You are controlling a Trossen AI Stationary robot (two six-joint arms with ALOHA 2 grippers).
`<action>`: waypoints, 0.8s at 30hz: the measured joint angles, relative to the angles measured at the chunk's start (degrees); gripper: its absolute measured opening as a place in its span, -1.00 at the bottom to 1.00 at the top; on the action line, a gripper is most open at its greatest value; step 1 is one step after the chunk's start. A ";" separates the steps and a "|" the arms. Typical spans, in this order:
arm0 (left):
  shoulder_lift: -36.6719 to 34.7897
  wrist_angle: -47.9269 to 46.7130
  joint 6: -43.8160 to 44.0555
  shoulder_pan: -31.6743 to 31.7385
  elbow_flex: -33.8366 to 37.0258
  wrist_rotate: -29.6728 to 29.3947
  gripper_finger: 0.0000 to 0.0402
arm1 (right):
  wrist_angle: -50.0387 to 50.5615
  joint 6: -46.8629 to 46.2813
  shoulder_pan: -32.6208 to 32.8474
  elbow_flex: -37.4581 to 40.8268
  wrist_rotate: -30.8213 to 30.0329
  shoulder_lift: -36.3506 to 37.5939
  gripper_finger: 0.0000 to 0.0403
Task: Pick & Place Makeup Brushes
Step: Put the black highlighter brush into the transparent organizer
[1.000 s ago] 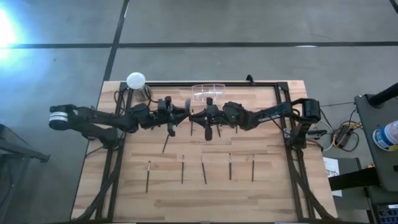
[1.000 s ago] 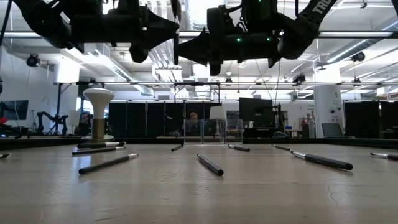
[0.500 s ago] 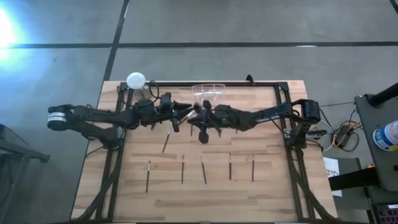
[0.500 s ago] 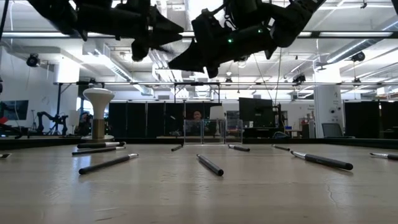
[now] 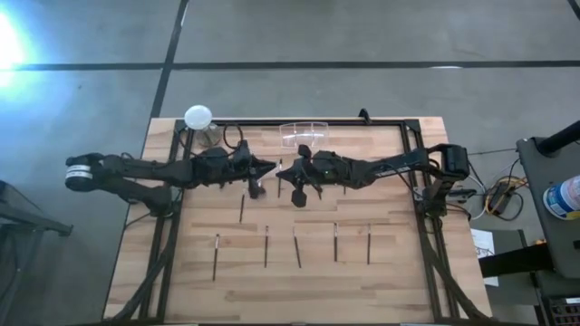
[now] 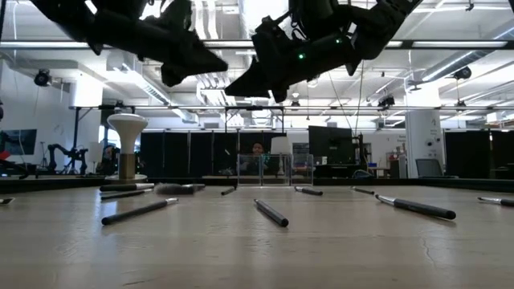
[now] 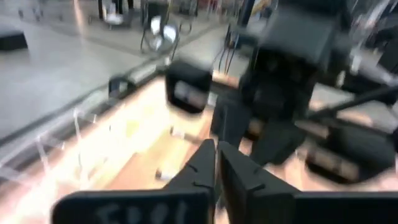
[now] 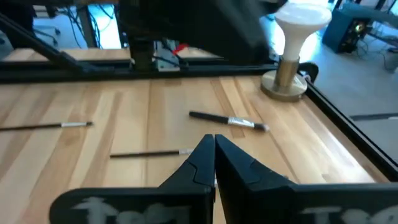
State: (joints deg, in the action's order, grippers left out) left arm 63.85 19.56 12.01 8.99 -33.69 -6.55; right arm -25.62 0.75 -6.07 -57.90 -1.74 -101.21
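Observation:
Several thin dark makeup brushes lie flat on the wooden table: a row near the front edge (image 5: 296, 247), (image 6: 271, 213) and several behind it. A fluffy-headed brush (image 6: 181, 189) lies right of the white ball-topped stand. The right wrist view shows one with a silver ferrule (image 8: 227, 120). My left gripper (image 5: 265, 172), (image 6: 217, 64), (image 7: 216, 158) and my right gripper (image 5: 285, 175), (image 6: 233, 84), (image 8: 214, 146) hang tip to tip high above the table's middle. Both are shut, with no brush showing between their fingers.
A clear plastic container (image 5: 304, 134), (image 6: 273, 168) stands at the far edge, just behind the grippers. The white ball-topped stand (image 5: 198, 118), (image 6: 127, 144), (image 8: 292, 43) is at the far left corner. A black frame rail (image 5: 408, 122) borders the table. A person sits beyond the far edge.
A thin brush stood upright between the two grippers a second ago and no longer shows there. A fluffy-headed brush now lies on the table right of the stand. My left gripper has tipped its fingers downward. My right gripper has moved down a little.

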 joint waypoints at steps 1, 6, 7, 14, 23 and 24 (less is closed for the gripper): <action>-0.67 -2.42 0.42 0.00 -0.01 0.02 -0.98 | 1.06 0.29 0.03 0.16 0.00 0.61 -0.96; -2.27 -18.99 7.81 -0.19 -0.48 1.55 -0.98 | 8.40 2.34 0.11 1.45 -1.83 2.77 -0.96; -1.99 -22.67 9.45 -0.29 -0.48 1.65 -0.97 | 8.72 2.55 0.05 1.62 -2.27 3.02 -0.96; 2.73 -30.59 16.35 -0.85 0.81 1.62 -0.69 | 9.20 3.06 -0.22 4.04 -3.19 3.69 -0.96; 8.52 -30.78 18.39 3.03 1.03 2.71 -0.46 | 9.15 3.77 -0.28 4.38 -2.95 3.74 -0.96; 9.41 -30.72 18.39 3.56 1.03 2.71 -0.46 | 9.18 3.85 -0.26 4.39 -2.95 3.74 -0.96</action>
State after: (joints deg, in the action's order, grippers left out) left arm 73.26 -11.16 30.39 12.55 -32.67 -3.84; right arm -16.45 4.60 -6.32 -53.51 -4.69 -97.47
